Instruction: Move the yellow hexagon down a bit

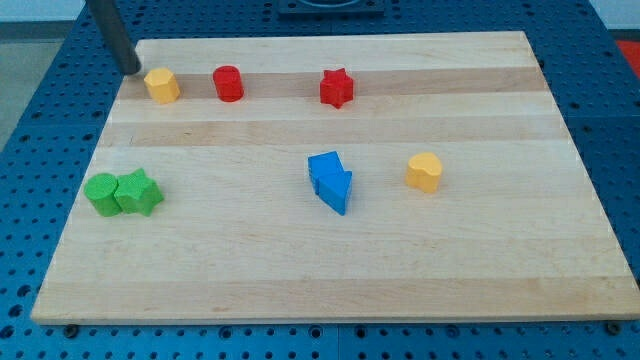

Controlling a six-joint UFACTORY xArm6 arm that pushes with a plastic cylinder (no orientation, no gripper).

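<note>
The yellow hexagon (161, 85) sits near the board's top left corner. My tip (132, 71) touches the board just to the upper left of it, a small gap away. The dark rod rises from there out of the view's top. A red cylinder (228, 83) stands just right of the hexagon.
A red star (337, 88) is at top centre. A blue cube and a blue triangle lie touching mid-board, a second yellow block (425, 172) to their right. A green cylinder (101, 193) and green star (139, 192) touch at the left edge. The wooden board (480, 260) lies on a blue perforated table.
</note>
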